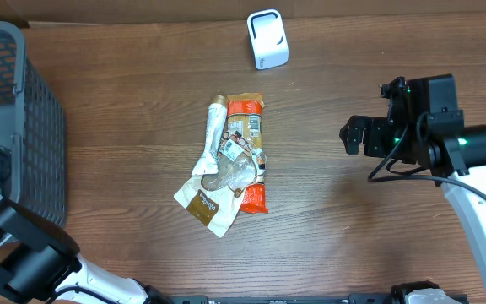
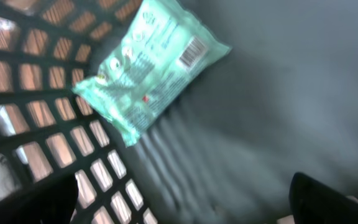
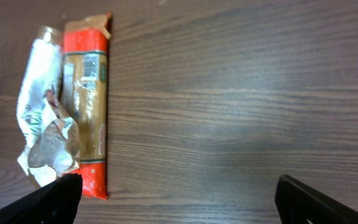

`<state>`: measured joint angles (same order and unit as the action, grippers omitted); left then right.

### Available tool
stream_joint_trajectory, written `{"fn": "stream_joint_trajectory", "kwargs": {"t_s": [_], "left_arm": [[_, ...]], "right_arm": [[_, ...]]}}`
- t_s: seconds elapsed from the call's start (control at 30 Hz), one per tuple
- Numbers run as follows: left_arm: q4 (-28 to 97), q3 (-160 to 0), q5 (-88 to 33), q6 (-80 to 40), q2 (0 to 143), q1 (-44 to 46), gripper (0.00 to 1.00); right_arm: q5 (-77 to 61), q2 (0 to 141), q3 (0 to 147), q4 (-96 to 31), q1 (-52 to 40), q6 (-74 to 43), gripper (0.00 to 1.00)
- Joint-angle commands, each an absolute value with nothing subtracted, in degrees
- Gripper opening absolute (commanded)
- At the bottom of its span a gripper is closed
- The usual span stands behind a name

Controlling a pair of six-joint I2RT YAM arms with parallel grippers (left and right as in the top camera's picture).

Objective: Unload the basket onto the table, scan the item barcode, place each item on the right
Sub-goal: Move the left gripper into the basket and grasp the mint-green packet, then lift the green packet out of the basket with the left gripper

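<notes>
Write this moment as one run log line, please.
left gripper: open, inside basket, above green packet | right gripper: open, empty, beside packet pile | scanner: no item near

Table inventory: one white box-shaped plastic scanner (image 1: 267,39), one dark grey plastic mesh basket (image 1: 32,127) and one heap of overlapping snack packets (image 1: 226,165). The heap holds one orange-ended clear packet (image 1: 245,118) and at least two crinkled silver-white wrappers (image 1: 212,135) (overlap prevents an exact count). The basket holds one mint-green foil packet (image 2: 148,68).
</notes>
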<state>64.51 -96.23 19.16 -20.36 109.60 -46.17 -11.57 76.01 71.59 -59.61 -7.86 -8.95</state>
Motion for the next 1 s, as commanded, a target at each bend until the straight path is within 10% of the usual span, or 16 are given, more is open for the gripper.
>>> {"fn": "stream_joint_trajectory", "kwargs": {"t_s": [0.0,0.77,0.87,0.97], "left_arm": [[56.34,-86.63,25.34,-12.86,109.62,-46.50,1.00],[36.77,-79.64,26.04,10.72,118.37,-51.16,0.98],[36.34,-79.64,25.85,10.24,119.70,-51.57,0.86],[36.12,-79.64,25.17,9.43,119.90,-51.62,0.38]], "right_arm": [[-10.96,78.26,72.71,-59.70,-7.66,-8.45,1.00],[-11.46,82.65,72.71,-60.34,-7.66,-8.93,1.00],[-12.25,82.65,72.71,-60.36,-7.66,-8.95,1.00],[-12.97,82.65,72.71,-60.34,-7.66,-8.95,1.00]]}}
